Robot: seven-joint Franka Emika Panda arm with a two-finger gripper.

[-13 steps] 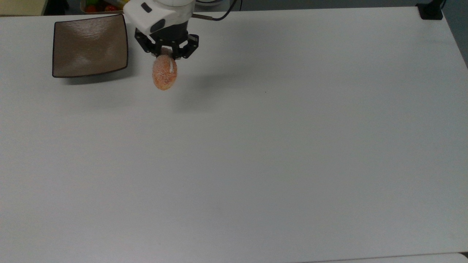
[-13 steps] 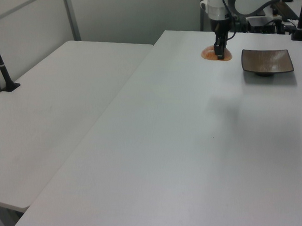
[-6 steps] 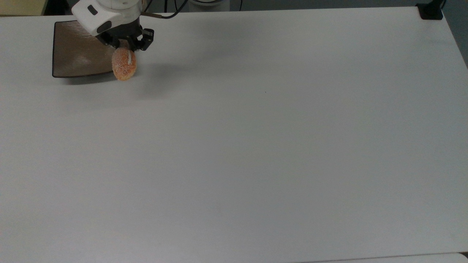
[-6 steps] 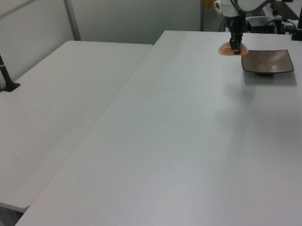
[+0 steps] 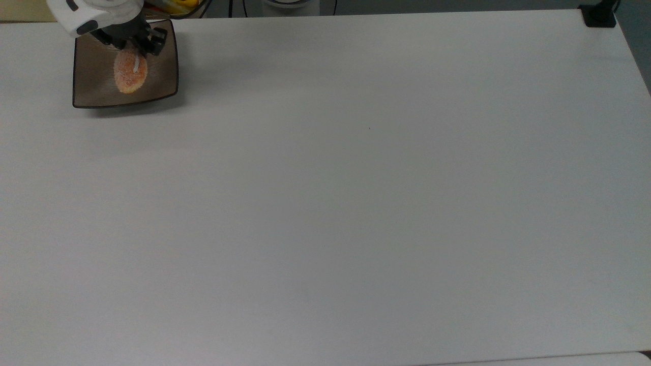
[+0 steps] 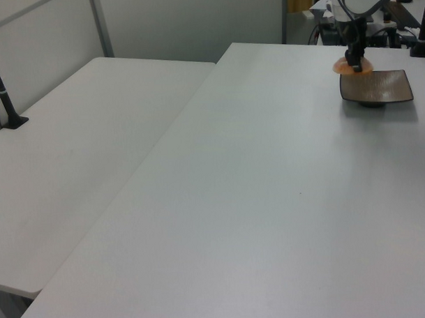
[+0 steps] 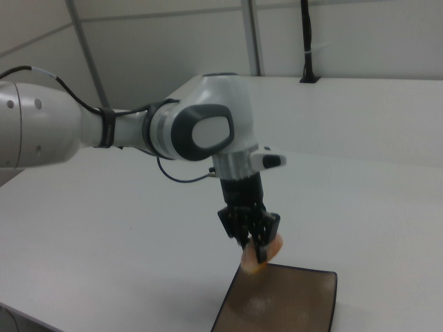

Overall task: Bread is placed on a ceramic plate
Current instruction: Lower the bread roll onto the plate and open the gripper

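One oval orange bun [image 5: 130,75] with a sugary crust and a white slit hangs above one square brown plate [image 5: 91,91]. The claw [image 5: 133,51] is clamped on the bun.

Bread [image 5: 130,74]: orange-brown with a pale speckled crust and one white slit. Ceramic plate [image 5: 94,86]: glossy brown with a thin dark rim. Gripper [image 5: 135,44]: black fingers beneath a white arm [image 7: 201,131] with grey joint panels. Table [image 5: 356,203]: plain white, unpatterned. Cable [image 7: 176,176] at the arm: black.
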